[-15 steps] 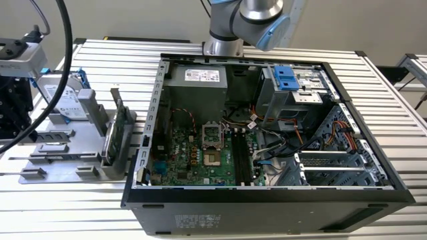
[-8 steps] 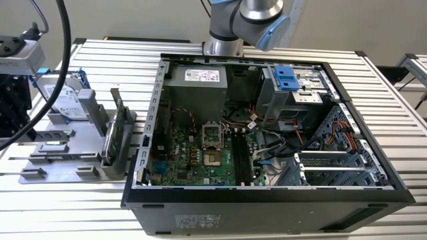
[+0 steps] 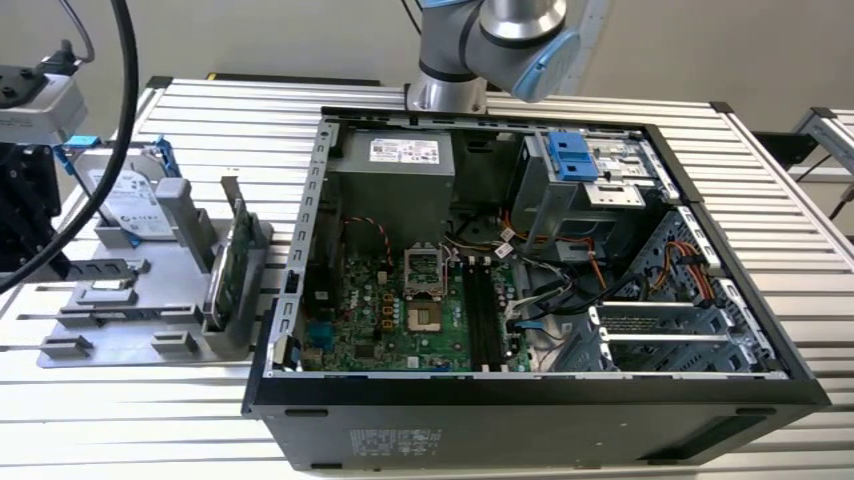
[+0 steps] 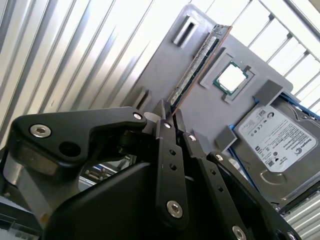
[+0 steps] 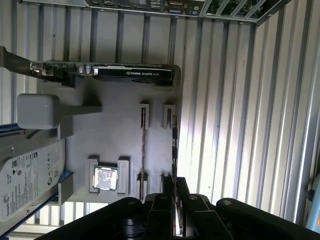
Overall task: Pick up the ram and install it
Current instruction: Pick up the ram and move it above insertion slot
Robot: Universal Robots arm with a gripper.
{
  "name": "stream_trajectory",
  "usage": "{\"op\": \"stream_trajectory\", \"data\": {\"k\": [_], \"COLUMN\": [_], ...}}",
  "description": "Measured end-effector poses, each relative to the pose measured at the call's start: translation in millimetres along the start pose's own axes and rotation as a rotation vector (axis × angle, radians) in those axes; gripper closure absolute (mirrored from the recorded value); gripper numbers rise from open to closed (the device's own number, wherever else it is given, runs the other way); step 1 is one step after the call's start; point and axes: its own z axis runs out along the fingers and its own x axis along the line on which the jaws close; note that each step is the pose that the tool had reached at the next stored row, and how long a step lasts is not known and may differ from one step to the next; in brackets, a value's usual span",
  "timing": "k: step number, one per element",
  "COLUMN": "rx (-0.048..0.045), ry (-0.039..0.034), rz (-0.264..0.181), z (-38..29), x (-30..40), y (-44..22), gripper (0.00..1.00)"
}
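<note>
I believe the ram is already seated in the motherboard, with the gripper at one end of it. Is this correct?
Not quite. The ram is not installed yet: it is held in the air above the gray holder. The second wrist view shows this. The gripper is indeed at one end of it.

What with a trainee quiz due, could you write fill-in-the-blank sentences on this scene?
The gripper is at one end of the ____, a stick held in the air above the gray holder.
The processor chip lies between that stick and the ____.
The gray holder lies on the exterior view's ____ of the computer case.
Missing: ram; hard drive; left.
</note>
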Motion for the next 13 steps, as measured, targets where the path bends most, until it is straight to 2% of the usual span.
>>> {"op": "stream_trajectory", "data": {"k": [13], "rx": [0.0000], "ry": [0.0000], "rz": [0.000], "z": [-6.3], "x": [0.0], "y": [-0.6], "gripper": [1.00]}}
